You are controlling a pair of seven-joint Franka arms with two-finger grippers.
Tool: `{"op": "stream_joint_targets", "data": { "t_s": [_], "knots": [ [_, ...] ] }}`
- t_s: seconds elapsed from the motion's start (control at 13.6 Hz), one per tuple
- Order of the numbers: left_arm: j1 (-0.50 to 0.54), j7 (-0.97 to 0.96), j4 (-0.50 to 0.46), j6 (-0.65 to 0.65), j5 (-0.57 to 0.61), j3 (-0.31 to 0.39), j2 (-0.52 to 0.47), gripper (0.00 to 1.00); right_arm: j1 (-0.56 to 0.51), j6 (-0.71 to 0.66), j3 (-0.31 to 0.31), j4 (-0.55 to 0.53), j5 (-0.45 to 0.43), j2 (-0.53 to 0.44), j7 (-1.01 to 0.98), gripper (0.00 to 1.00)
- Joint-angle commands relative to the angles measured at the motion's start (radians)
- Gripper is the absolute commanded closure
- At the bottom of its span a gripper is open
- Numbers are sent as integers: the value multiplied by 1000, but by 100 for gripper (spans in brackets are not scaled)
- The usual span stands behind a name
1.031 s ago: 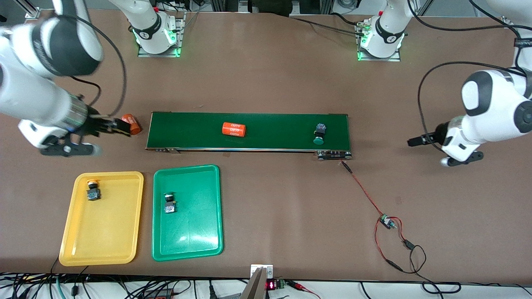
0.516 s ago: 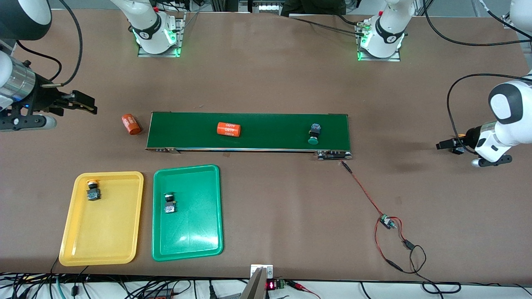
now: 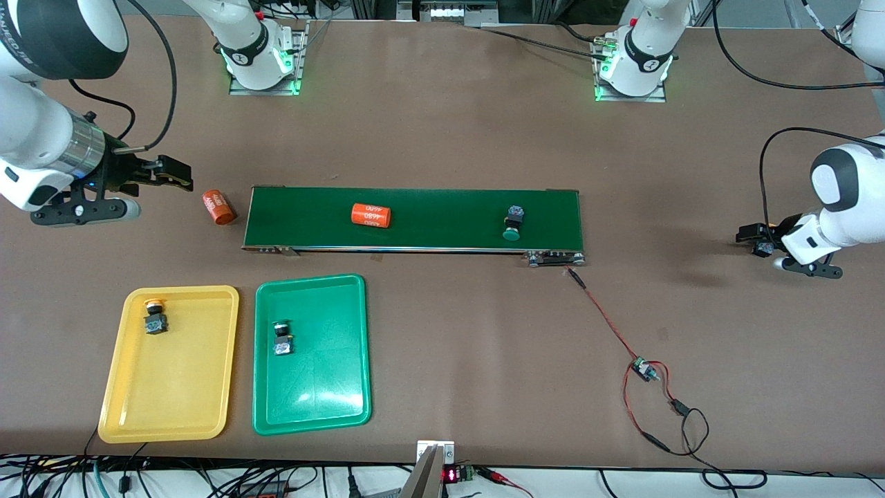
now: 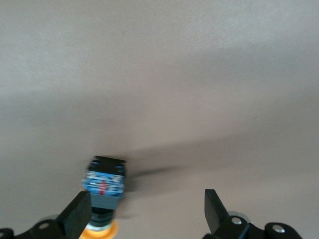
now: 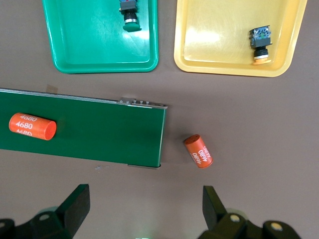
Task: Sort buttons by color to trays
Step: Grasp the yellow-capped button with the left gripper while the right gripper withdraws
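Hovering low with jaws spread, left gripper (image 4: 147, 211) brackets a yellow button (image 4: 103, 185) on the table at 3 o'clock of belt (image 3: 415, 218), presumably for pickup, while right gripper (image 3: 176, 173), equally unclenched, waits at 9 o'clock.

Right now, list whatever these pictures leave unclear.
- Left wrist view: the button by the left claw is blurred; the edge cuts off its orange cap.
- Front view: print on the orange cylinder on the belt is too small to read.
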Motion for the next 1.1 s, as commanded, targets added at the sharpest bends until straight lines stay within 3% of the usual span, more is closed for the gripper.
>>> {"op": "stream_joint_targets", "data": {
  "t_s": [0.0,1.03],
  "knots": [
    [9,61,8,27,93,-11,2,0,22,-4,2,12,-7,15,45,0],
    [78,171,11,116,128,-13,91,0,19,3,0,21,-9,40,48,0]
  ]
}}
